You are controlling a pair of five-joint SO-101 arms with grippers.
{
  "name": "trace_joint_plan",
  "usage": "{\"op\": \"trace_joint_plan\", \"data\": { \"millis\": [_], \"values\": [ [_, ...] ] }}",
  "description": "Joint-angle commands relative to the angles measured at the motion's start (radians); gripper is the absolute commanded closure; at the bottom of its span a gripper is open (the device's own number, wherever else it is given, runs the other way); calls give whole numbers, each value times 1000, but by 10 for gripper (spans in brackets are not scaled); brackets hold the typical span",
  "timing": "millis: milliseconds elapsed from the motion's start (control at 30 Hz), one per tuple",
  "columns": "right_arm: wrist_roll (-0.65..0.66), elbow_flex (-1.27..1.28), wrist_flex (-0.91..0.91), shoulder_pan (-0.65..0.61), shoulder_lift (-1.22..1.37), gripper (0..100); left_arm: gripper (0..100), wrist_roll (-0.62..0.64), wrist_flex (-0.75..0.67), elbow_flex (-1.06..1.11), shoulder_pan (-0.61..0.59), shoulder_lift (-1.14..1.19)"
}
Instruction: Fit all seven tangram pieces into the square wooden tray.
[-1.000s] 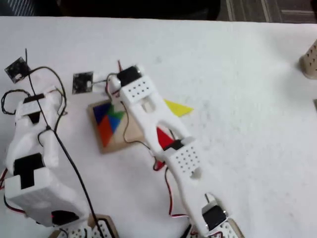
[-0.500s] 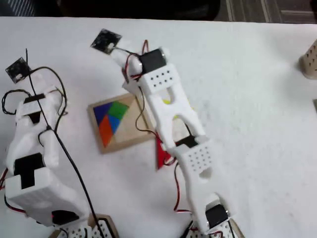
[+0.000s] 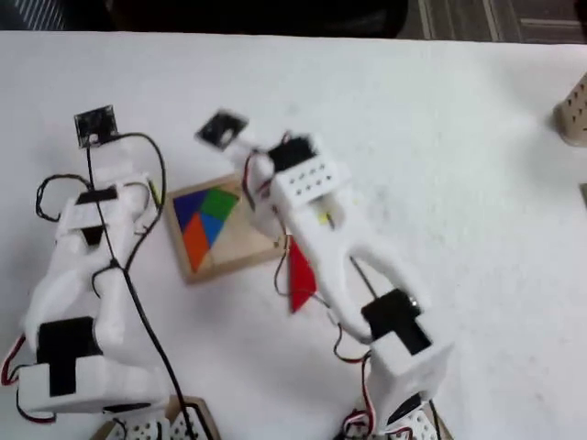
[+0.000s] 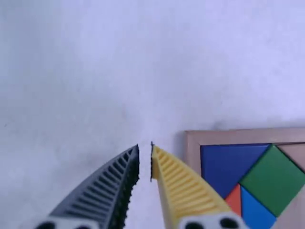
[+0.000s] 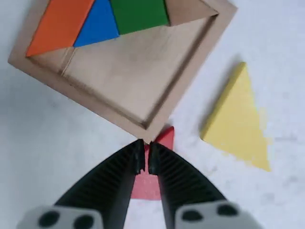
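The square wooden tray (image 3: 234,249) is lying on the table (image 3: 459,137), holding the blue, green and orange pieces (image 3: 206,220) along one side. The red triangle (image 3: 300,275) and the yellow triangle (image 5: 236,121) are lying just outside the tray. The right gripper (image 5: 146,152) is positioned over the red triangle, fingers closed, gripping nothing. The left gripper (image 4: 144,152) is sitting beside a tray corner, likewise closed and empty
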Motion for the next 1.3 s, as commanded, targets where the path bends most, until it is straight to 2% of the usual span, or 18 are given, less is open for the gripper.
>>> {"op": "trace_joint_plan", "data": {
  "millis": [0, 167, 300, 467, 533, 700, 767, 933, 1267],
  "values": [
    [-17, 160, -263, -42, -65, 981, 919, 61, -37, -2, 12, -65],
    [-152, 259, -446, -87, -56, 981, 918, 153, -60, -6, -44, -64],
    [-153, 279, -426, -94, -65, 981, 918, 215, -117, 3, -64, -61],
    [-160, 262, -397, -19, -104, 978, 918, 219, -117, 5, -62, -61],
    [-161, 262, -415, -8, -107, 947, 918, 219, -117, 5, -59, -61],
    [-158, 264, -504, -4, -47, 787, 918, 219, -117, 5, -59, -61],
    [-153, 262, -553, -1, -10, 764, 918, 219, -115, 5, -59, -61],
    [-152, 249, -636, 27, 74, 813, 918, 219, -115, 5, -59, -61],
    [-152, 138, -332, 58, 147, 987, 918, 218, -121, 17, -58, -61]
  ]
}}
